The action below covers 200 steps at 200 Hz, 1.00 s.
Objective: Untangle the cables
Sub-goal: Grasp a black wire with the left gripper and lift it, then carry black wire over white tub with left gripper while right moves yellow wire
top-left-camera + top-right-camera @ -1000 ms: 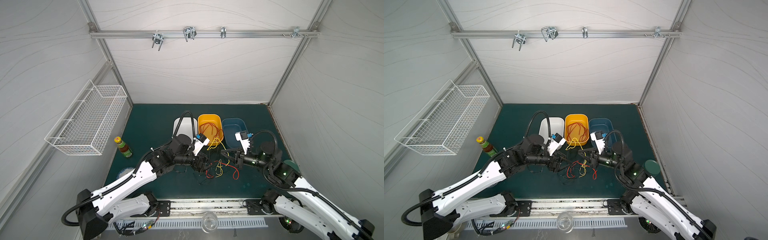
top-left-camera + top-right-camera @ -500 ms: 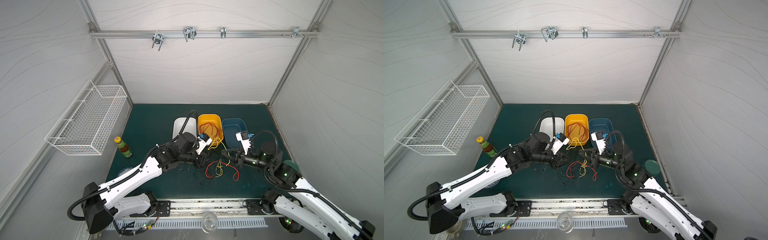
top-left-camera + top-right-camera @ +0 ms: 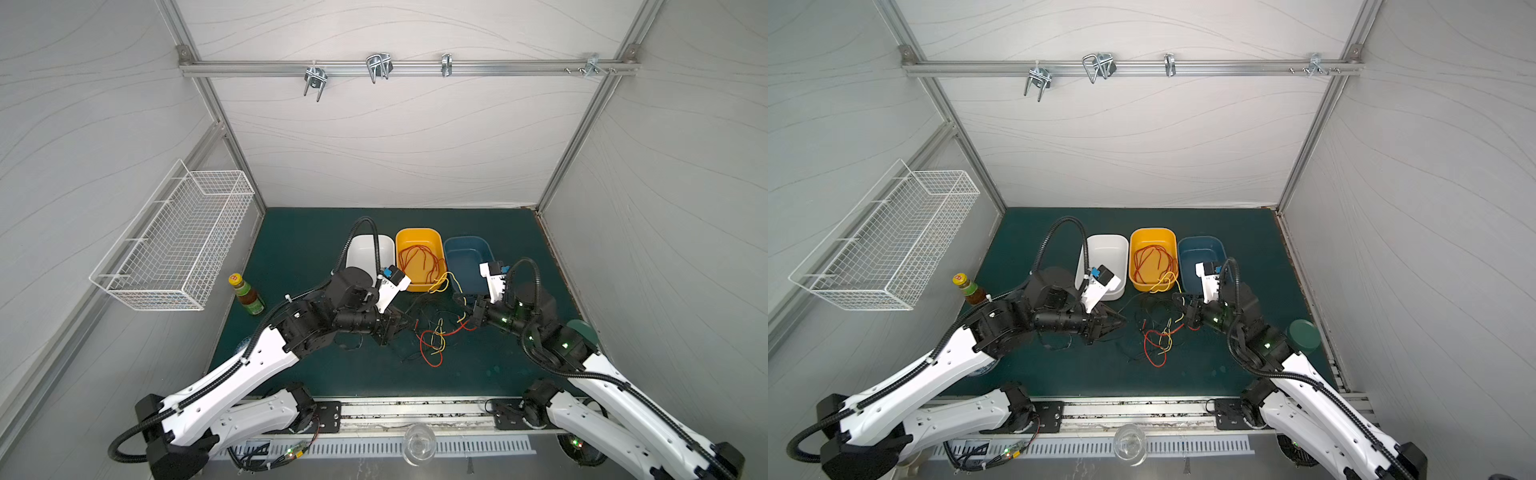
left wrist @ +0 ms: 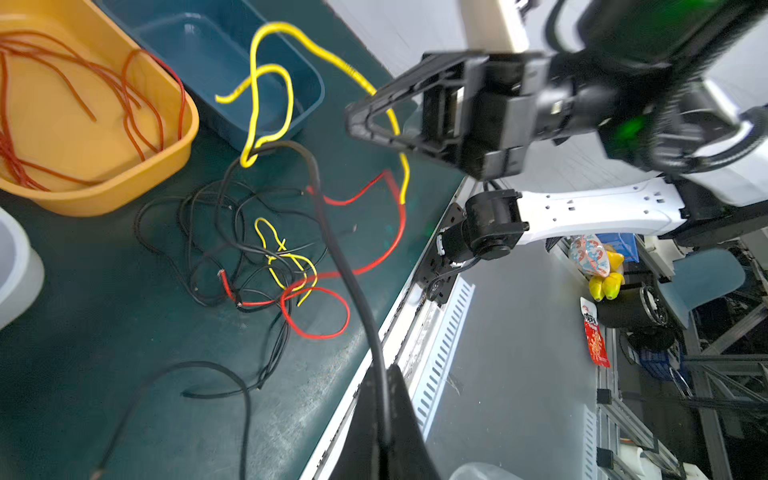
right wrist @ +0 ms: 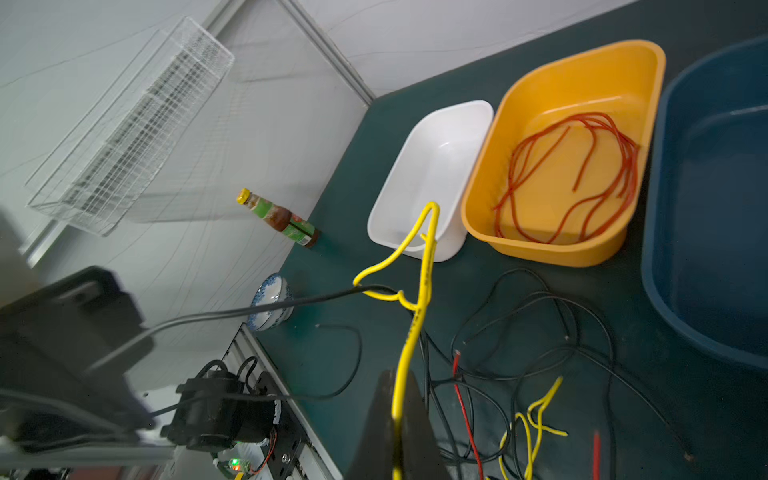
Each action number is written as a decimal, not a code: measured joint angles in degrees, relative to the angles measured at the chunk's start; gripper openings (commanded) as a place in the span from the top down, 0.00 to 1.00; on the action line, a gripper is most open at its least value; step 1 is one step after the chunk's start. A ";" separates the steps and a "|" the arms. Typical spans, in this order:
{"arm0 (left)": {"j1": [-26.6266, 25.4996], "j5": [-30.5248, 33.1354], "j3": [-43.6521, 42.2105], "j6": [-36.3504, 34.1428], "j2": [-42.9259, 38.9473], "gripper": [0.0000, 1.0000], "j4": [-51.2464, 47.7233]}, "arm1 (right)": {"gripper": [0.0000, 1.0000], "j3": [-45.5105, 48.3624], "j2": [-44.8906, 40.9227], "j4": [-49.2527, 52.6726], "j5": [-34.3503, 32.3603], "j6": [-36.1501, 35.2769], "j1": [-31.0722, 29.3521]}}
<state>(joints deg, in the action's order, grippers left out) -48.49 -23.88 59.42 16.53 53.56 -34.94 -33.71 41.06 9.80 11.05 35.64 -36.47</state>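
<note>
Being viewed from above, where are the cables (image 3: 432, 338) lying?

They are being shown as a loose tangle of black, red and yellow strands on the dark green surface (image 3: 311, 237), between the two arms and just in front of three bins. More red strands (image 3: 417, 259) are lying coiled inside the orange bin (image 3: 417, 230), the middle one. The white bin (image 3: 361, 253) and the blue bin (image 3: 467, 253) are sitting on either side of it.

What is being held by the left end effector (image 4: 386, 382)?

A black cable (image 4: 332, 232) is being pinched between its closed fingers, as the left wrist view is showing. It is being held up off the surface and is arcing back down into the tangle.

And by the right end effector (image 5: 395, 386)?

A yellow cable (image 5: 415, 324) is being clamped between its closed fingers, seen in the right wrist view. That strand is being held above the surface, and its raised loop is hooking over the black cable.

How are the two end effectors being placed?

In both top views they are facing each other across the tangle, apart. A sauce bottle (image 3: 247, 293) is standing upright near the left edge of the surface, well apart from the cables.
</note>
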 measured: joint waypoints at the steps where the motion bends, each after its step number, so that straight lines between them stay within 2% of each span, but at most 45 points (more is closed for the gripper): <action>1: 0.00 0.04 0.07 0.00 -0.11 1.00 -0.04 | 1.00 0.07 0.09 0.00 0.00 0.00 0.07; 62: 0.00 6.38 10.60 -0.04 -6.49 1.00 -2.80 | 1.00 6.23 3.17 -0.07 -0.63 3.96 3.08; 99: 0.00 10.43 18.51 -1.14 -7.10 1.00 -5.62 | 1.00 7.87 3.78 -0.33 -1.33 4.66 3.63; 134: 0.00 13.99 21.68 -3.17 -6.75 1.00 -7.56 | 1.00 8.04 3.43 -0.02 -1.88 4.81 3.93; 165: 0.22 17.57 21.79 -5.46 -4.61 1.00 -9.03 | 1.00 5.27 -0.55 5.07 -3.56 2.58 3.96; 200: 3.54 19.39 21.68 -7.65 -1.46 1.00 -8.79 | 1.00 -2.73 -5.97 11.45 -5.79 -2.25 3.98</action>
<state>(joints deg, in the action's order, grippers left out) -44.95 -4.49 81.10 8.88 52.10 -43.72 -36.45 35.09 21.26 5.26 33.39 -32.49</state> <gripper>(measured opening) 0.048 0.050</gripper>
